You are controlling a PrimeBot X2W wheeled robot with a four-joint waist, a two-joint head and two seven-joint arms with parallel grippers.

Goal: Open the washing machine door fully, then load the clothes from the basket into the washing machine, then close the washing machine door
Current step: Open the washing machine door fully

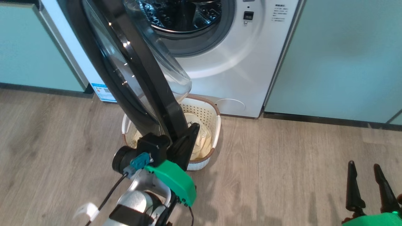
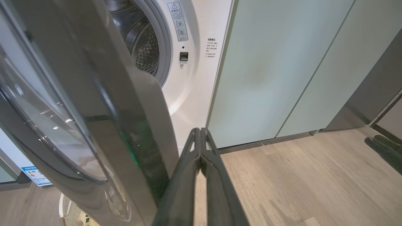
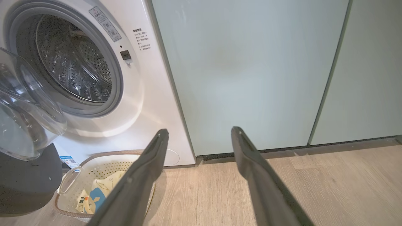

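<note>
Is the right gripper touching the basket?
Apart. In the head view the right gripper stands at the lower right, and bare floor lies between it and the basket. Their overlap in the right wrist view is only line of sight.

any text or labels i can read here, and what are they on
Warning sticker on the washing machine front: a triangle with "!", words too small to read.
Printed block beside the latch: too small to read.
Blue-and-white sticker at its lower corner: blurred.
No brand or number legible.
</note>
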